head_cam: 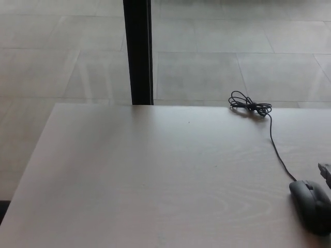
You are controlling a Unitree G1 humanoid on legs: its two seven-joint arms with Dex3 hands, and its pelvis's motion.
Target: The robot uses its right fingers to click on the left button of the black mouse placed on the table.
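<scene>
The black mouse (312,205) lies on the pale wooden table (155,175) at the right edge of the head view, partly cut off by the picture's border. Its thin black cable (277,151) runs away from it to a coiled bundle (250,106) near the table's far edge. Only a small grey tip of my right hand (326,171) shows at the right border, just above and beyond the mouse and apart from it. My left hand does not show.
A black vertical post (138,51) stands behind the table's far edge, in front of a grey tiled floor (217,67). The table's left edge slants down toward the picture's lower left corner.
</scene>
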